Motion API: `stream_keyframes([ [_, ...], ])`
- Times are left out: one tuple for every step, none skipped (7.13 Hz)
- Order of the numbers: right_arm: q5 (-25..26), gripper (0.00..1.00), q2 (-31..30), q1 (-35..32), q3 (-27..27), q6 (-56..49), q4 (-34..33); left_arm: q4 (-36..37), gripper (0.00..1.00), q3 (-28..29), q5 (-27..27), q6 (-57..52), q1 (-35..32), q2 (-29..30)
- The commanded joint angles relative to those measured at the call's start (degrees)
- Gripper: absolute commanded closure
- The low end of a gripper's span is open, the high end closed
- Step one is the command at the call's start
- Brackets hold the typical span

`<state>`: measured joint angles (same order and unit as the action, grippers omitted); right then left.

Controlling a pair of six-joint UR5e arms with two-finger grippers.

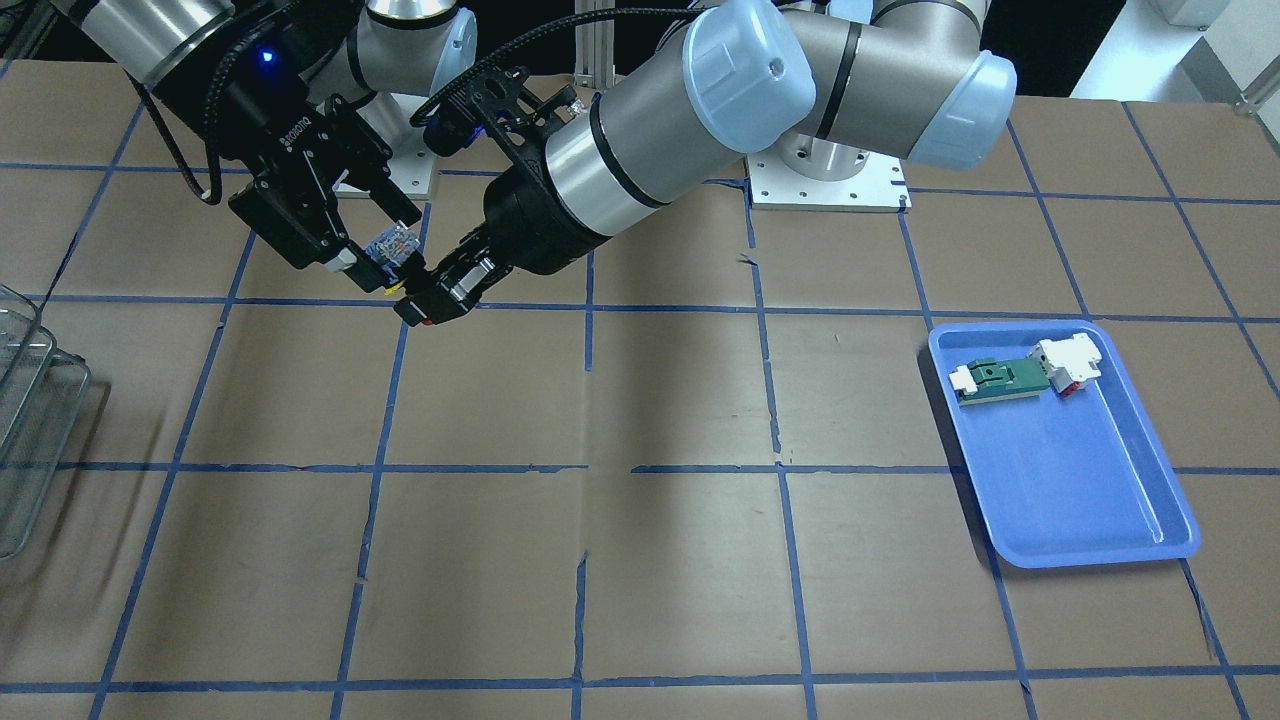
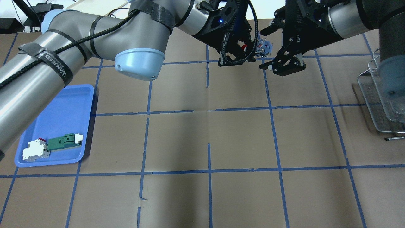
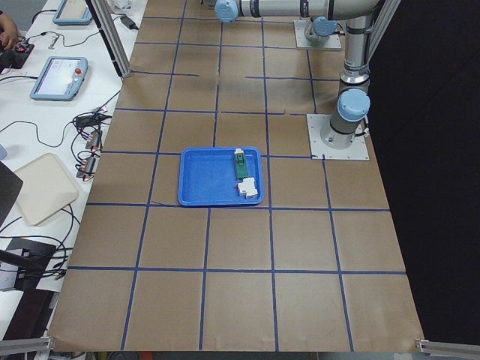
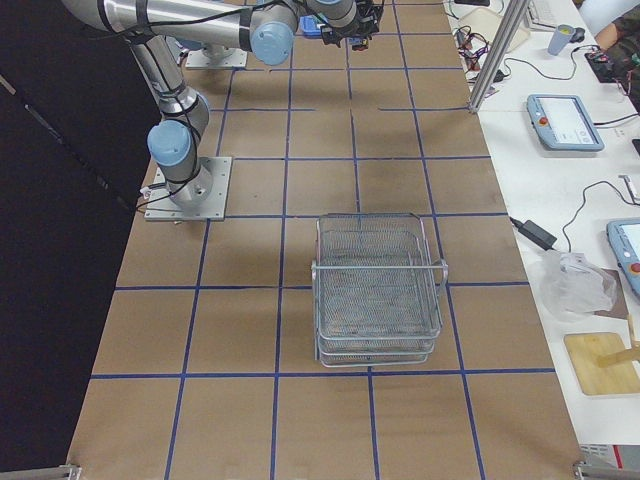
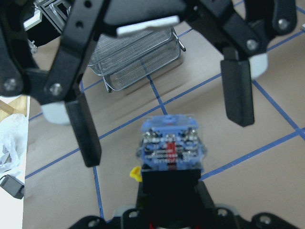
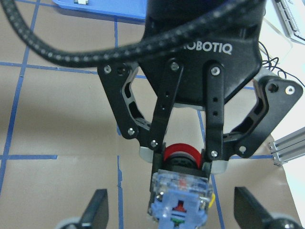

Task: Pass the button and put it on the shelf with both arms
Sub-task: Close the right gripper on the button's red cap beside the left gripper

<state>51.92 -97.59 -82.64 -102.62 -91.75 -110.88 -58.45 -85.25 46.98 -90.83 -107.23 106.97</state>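
The button (image 1: 392,245) has a red cap, a black collar and a clear bluish base. My left gripper (image 1: 430,297) is shut on its cap end and holds it in the air above the table, base pointing outward. It also shows in the overhead view (image 2: 263,47). My right gripper (image 2: 268,49) is open, its fingers (image 5: 88,138) on either side of the base (image 5: 170,145) without touching it. The right wrist view shows the left gripper's fingers (image 6: 212,143) clamped by the red cap (image 6: 181,153). The wire-mesh shelf (image 4: 378,290) stands on the table on my right.
A blue tray (image 2: 63,107) on my left side holds a green-and-white flat part (image 1: 1000,378) and a white-and-red block (image 1: 1070,362). The shelf's edge shows in the overhead view (image 2: 379,104). Brown paper with blue tape lines covers the table.
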Motion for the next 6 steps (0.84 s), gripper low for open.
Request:
stream_keyframes([
  [0.71,0.62,-0.94,0.02,-0.03,0.17,-0.21,0.0,1.0,0.0,0.04,0.04,0.0,-0.01],
  [0.81,1.0,-1.2,0.02,-0.03,-0.18,-0.91,0.0,1.0,0.0,0.04,0.04,0.09,-0.09],
  [0.81,1.0,-1.64,0.02,-0.03,-0.27,-1.01,0.0,1.0,0.0,0.04,0.04,0.09,-0.35],
  [0.9,1.0,-1.64,0.02,-0.03,-0.36,-0.83,-0.09,1.0,0.0,0.04,0.04,0.09,-0.53],
  [0.9,1.0,-1.64,0.02,-0.03,-0.36,-0.83,-0.09,1.0,0.0,0.13,0.04,0.09,-0.71],
  [0.9,1.0,-1.82,0.02,-0.03,-0.36,-0.92,-0.09,1.0,0.0,0.56,1.0,0.09,-0.88],
])
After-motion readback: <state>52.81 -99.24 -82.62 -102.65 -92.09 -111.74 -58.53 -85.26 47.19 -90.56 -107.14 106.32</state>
